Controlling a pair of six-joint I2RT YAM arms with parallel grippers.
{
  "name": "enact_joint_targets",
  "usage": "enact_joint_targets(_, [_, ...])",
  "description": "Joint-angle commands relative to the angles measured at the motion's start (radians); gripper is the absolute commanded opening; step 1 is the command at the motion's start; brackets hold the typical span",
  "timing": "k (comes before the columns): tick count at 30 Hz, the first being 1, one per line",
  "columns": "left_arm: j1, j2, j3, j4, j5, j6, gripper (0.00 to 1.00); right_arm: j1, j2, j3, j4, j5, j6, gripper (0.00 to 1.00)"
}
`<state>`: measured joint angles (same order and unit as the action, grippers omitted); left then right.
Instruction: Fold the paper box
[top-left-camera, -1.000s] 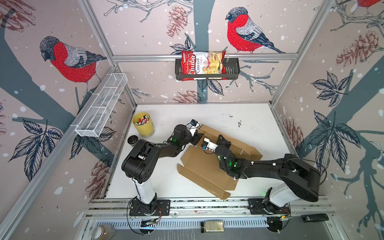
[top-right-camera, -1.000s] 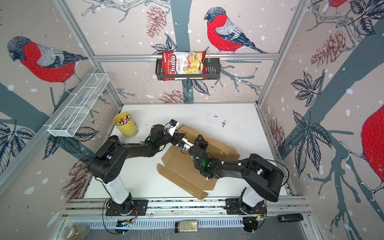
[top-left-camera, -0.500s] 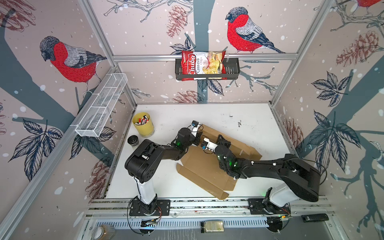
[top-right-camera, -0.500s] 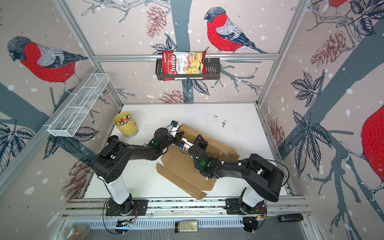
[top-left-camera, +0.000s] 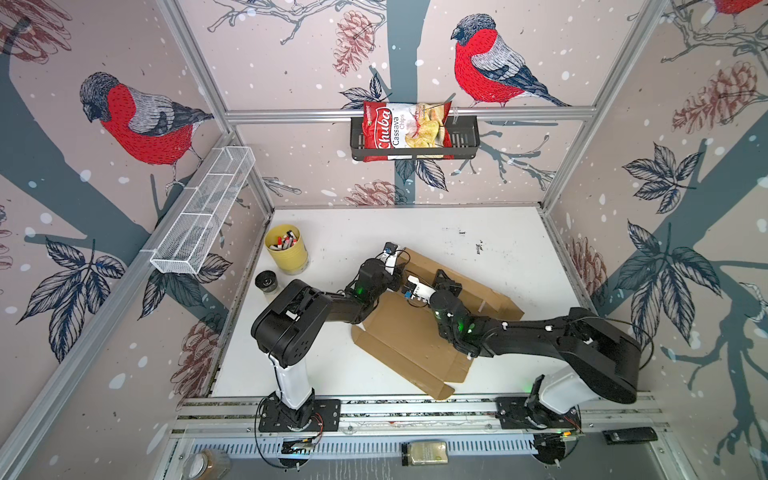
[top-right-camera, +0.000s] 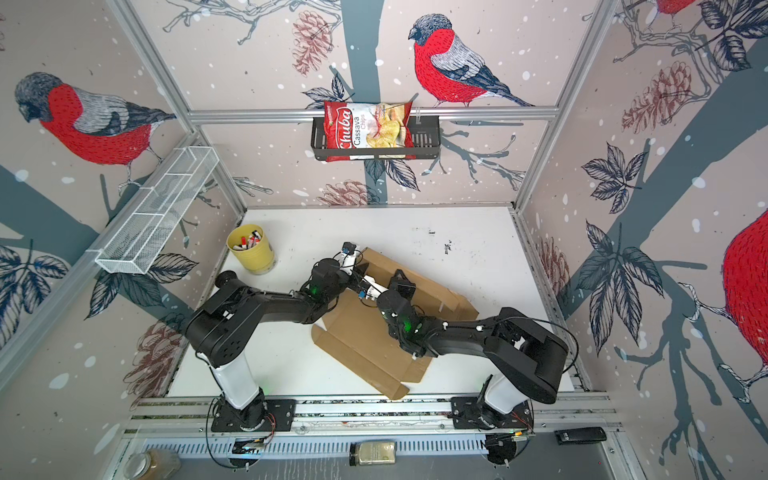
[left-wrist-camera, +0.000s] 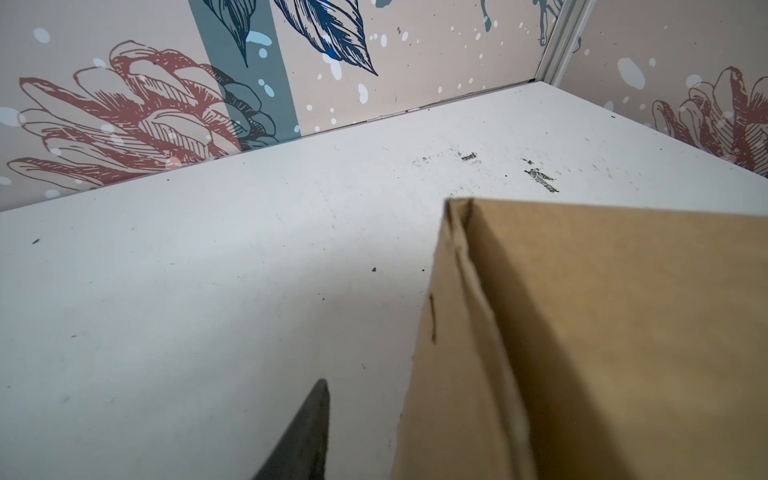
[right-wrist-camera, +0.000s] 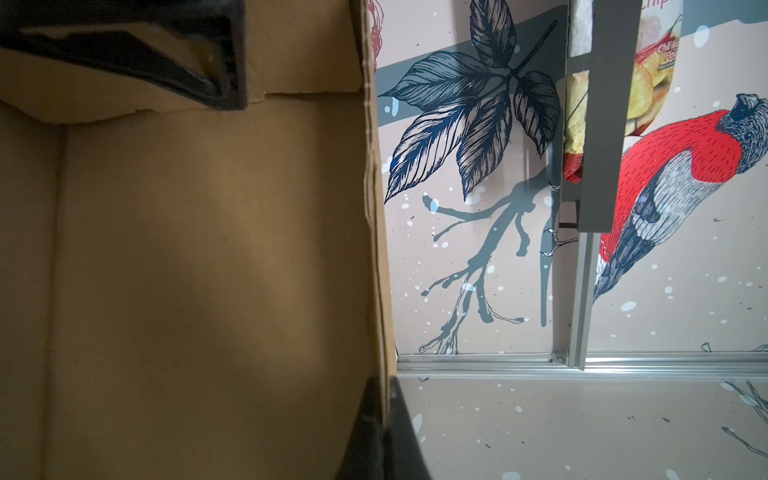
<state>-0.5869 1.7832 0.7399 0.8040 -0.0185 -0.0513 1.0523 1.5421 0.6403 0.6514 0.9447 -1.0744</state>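
Currently the paper box (top-left-camera: 409, 336) lies mid-worktop (top-left-camera: 415, 232), skewed to the edges. Its far wall is raised and runs aslant toward the right edge. The right gripper (right-wrist-camera: 384, 432) is pinched across that wall's free edge, one jaw on each face. The left gripper (top-left-camera: 398, 272) is nearer the wall's left end. One finger (left-wrist-camera: 305, 428) shows outside the cardboard and clear of it; the jaws are apart, but how far can't be told. Next move probably turns on that left end corner.
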Motion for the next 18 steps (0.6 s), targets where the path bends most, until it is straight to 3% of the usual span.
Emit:
enact_joint_targets(1, [0.005, -0.038, -0.012, -0.003, -0.018, 0.023, 0.49, 0.0, 0.0, -0.004, -0.05, -0.04, 0.031, 0.0])
enact_joint_targets(8, [0.009, -0.097, -0.024, -0.027, -0.003, 0.03, 0.53, -0.001, 0.011, 0.002, -0.053, -0.043, 0.031, 0.0])
enact_joint_targets(16, [0.001, -0.056, 0.01, -0.003, -0.026, 0.008, 0.3, 0.001, 0.021, 0.012, -0.053, -0.043, 0.031, 0.0])
enact_joint_targets(18, [-0.003, -0.049, 0.007, -0.001, -0.063, 0.008, 0.2, 0.001, 0.02, 0.013, -0.055, -0.04, 0.031, 0.0])
